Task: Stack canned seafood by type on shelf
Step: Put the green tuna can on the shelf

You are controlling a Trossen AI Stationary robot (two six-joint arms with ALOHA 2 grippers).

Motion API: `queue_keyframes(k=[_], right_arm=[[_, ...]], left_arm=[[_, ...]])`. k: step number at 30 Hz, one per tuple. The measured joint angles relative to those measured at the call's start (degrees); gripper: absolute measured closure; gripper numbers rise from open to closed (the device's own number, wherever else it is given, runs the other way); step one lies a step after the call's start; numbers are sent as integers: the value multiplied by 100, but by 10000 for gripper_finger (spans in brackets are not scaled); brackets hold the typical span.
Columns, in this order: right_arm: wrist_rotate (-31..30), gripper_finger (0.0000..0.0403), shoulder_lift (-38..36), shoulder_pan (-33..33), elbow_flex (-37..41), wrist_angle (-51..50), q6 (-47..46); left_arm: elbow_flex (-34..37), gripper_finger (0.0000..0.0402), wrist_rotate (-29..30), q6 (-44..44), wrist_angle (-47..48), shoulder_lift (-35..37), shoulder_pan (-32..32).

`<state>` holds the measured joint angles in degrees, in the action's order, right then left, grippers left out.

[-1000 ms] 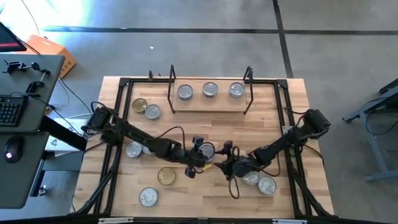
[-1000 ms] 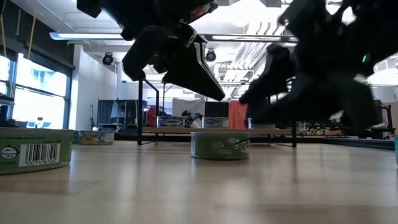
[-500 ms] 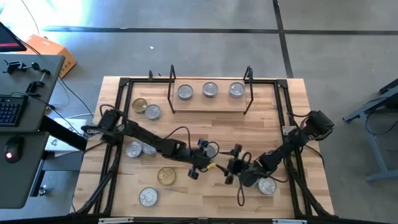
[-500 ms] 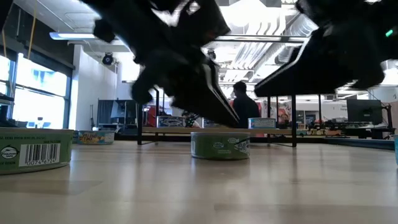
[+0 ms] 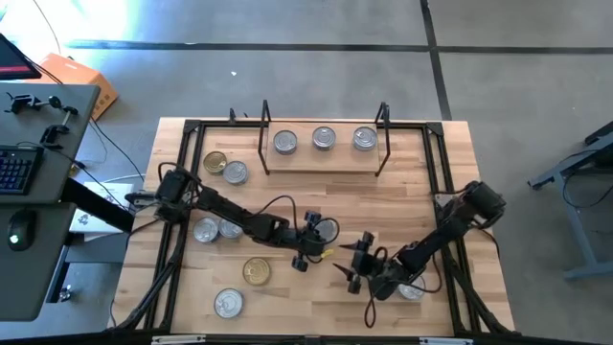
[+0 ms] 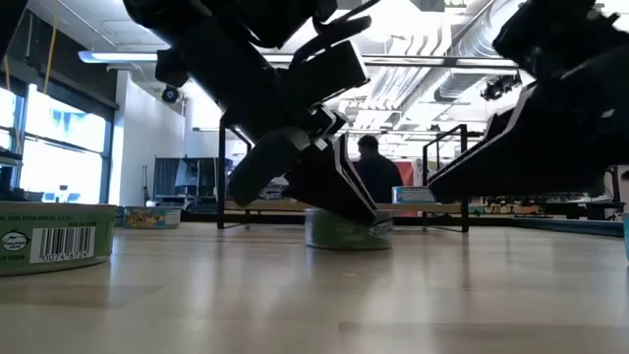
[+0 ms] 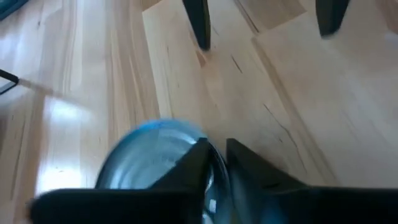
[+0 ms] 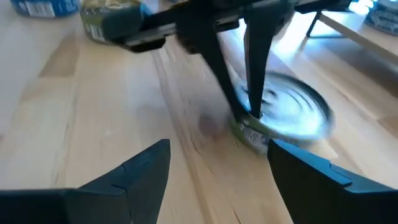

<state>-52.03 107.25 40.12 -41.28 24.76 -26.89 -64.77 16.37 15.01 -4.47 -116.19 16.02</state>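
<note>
While my left pincer (image 5: pixel 313 251) sits low on the bench (image 5: pixel 287 192), I see its fingers nearly closed at a silver-lidded tin (image 8: pixel 283 112). My right pincer (image 5: pixel 351 270), released, hangs just beside it. Beyond, the shelf (image 5: pixel 324 156) holds three tins.

Three flat round tins (image 5: pixel 324 139) are set in a row on the low light-wood shelf (image 5: pixel 324 156) at the table's back edge. Just left of the shelf, two tins (image 5: pixel 225 167) are placed touching. In front of the shelf, mid-table, several tins are found.
</note>
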Motion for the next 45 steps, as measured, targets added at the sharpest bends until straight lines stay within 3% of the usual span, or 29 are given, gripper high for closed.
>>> queue_keyframes(k=[2,9,15,20,31,35,42,45], right_arm=[[-2,140,144,0,-145,10,303],[88,140,413,2,-684,-212,2703],[-298,140,410,-46,-1125,-980,3809],[-162,140,410,-246,-1345,-1684,3863],[171,144,410,-678,-1350,-1775,3877],[219,179,410,-683,-1350,-1781,3772],[419,283,410,-673,-1352,-1883,3189],[402,289,410,-671,-1353,-1884,2962]], left_arm=[[-2,391,10,58,19,7,43],[26,399,167,54,338,260,283],[39,400,169,-95,409,566,408],[33,401,176,-145,378,712,434],[31,401,78,-144,320,740,457],[28,401,84,-147,304,740,477],[26,401,215,-143,258,740,517],[22,401,390,-143,299,768,527]])
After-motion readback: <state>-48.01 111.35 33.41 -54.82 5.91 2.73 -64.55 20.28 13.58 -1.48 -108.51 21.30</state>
